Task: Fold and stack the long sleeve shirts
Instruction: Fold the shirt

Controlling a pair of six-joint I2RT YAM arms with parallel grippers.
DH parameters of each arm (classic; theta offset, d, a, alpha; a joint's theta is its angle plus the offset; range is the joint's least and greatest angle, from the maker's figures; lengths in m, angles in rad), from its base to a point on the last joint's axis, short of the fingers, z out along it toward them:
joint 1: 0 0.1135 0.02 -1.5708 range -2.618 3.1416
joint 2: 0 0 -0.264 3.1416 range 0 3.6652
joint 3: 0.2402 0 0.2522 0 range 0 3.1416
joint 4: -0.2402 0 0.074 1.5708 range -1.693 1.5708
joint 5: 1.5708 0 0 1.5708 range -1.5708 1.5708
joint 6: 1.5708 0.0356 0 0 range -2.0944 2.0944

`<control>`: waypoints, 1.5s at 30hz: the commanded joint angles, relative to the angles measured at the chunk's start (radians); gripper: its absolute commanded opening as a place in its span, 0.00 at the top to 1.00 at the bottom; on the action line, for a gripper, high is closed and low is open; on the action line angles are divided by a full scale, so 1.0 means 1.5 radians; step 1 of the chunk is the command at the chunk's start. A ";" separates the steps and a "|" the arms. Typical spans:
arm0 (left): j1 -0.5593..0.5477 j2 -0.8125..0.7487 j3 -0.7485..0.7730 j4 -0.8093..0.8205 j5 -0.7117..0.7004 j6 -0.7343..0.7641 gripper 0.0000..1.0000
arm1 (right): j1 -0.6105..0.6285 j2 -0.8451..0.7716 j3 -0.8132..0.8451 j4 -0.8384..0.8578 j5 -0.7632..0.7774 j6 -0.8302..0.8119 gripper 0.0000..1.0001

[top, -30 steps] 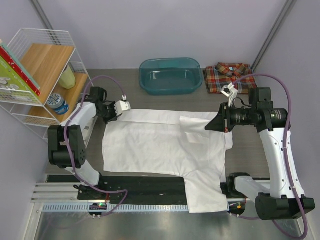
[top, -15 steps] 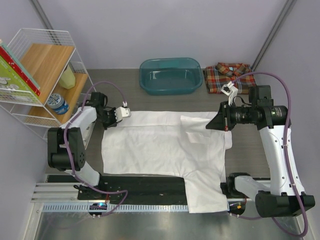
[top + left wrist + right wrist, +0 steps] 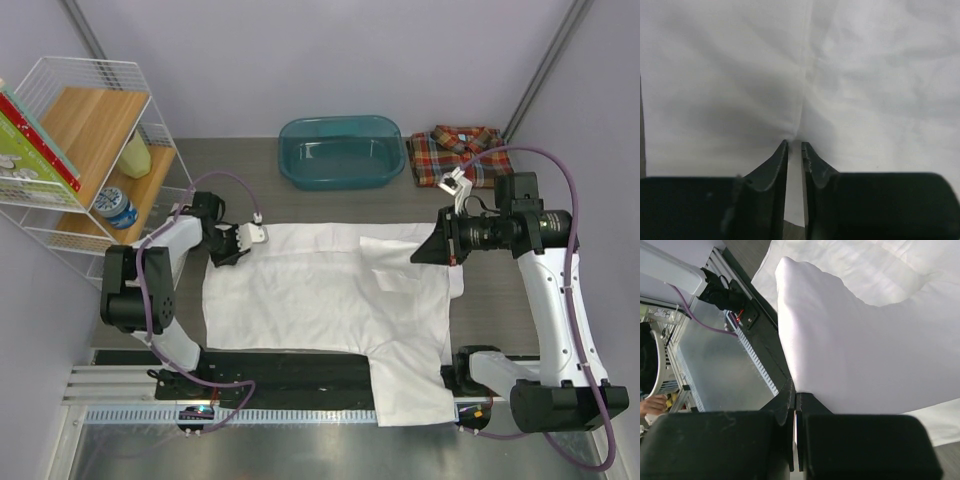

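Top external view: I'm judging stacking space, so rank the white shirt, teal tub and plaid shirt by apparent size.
1. white shirt, spread out, by far the largest.
2. teal tub.
3. plaid shirt, folded, only a little smaller than the tub.

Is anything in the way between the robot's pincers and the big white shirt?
No, nothing visible is in the way. The left pincer is slightly open just over the white shirt, and the right pincer is shut on the shirt itself, with the cloth pinched right at its tips.

Teal tub [image 3: 342,184]; wire rack [image 3: 95,125] at left
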 commanded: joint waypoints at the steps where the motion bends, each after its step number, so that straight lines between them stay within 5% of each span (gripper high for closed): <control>1: -0.003 -0.044 0.025 -0.039 0.052 0.000 0.69 | -0.001 -0.028 -0.026 -0.003 -0.042 -0.019 0.99; 4: -0.003 -0.112 0.050 -0.085 0.144 -0.030 0.48 | 0.000 -0.027 -0.046 0.014 -0.044 -0.010 0.99; 5: -0.004 -0.165 0.058 -0.095 0.163 -0.065 0.37 | -0.001 -0.026 -0.052 0.022 -0.043 -0.005 0.99; 6: -0.005 -0.190 0.065 -0.095 0.179 -0.086 0.12 | -0.001 -0.024 -0.064 0.030 -0.041 0.012 0.99; 8: -0.016 -0.269 0.089 -0.092 0.208 -0.153 0.00 | 0.000 -0.014 -0.078 0.060 -0.040 0.032 0.99; 12: -0.020 -0.391 0.113 0.004 0.232 -0.271 0.00 | 0.000 0.006 -0.133 0.134 -0.051 0.093 0.99; 18: -0.062 -0.480 0.114 -0.003 0.308 -0.272 0.00 | 0.000 0.056 -0.170 0.279 -0.085 0.232 0.99; 21: -0.230 -0.494 0.075 0.039 0.163 -0.251 0.00 | 0.000 0.080 -0.200 0.394 -0.101 0.370 0.99; 22: -0.280 -0.506 0.024 0.129 0.046 -0.266 0.00 | 0.000 0.085 -0.209 0.459 -0.102 0.406 0.99; 28: -0.600 -0.464 -0.129 0.422 -0.316 -0.248 0.00 | 0.000 0.135 -0.301 0.706 -0.113 0.678 0.99; 32: -0.730 -0.346 -0.126 0.493 -0.404 -0.331 0.00 | -0.001 0.161 -0.333 0.753 -0.087 0.731 0.99; 36: -0.736 -0.287 -0.147 0.574 -0.360 -0.477 0.00 | -0.028 0.191 -0.362 0.751 -0.038 0.725 0.99; 41: -0.734 -0.182 -0.159 0.704 -0.342 -0.499 0.01 | -0.079 0.248 -0.368 0.734 0.015 0.689 0.99; 45: -0.724 -0.074 -0.151 0.769 -0.321 -0.483 0.14 | -0.100 0.314 -0.349 0.705 0.051 0.658 0.99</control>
